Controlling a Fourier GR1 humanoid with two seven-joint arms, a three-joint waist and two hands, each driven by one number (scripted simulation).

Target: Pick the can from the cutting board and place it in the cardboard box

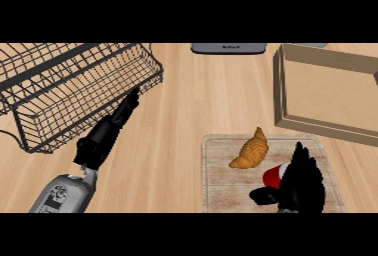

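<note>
A red can [275, 174] stands on the pale wooden cutting board [221, 190] at the lower right, mostly hidden by my right hand [299, 182]. That hand's fingers and thumb are still open at the can's right. The cardboard box [328, 127] lies open at the upper right, beyond the board. My left hand [111, 130] shows at the left, fingers straight and pointing up toward the wire basket, holding nothing.
A croissant [251, 149] lies on the board just left of and above the can. A black wire basket [70, 87] fills the upper left. A grey device [227, 48] sits at the counter's far edge.
</note>
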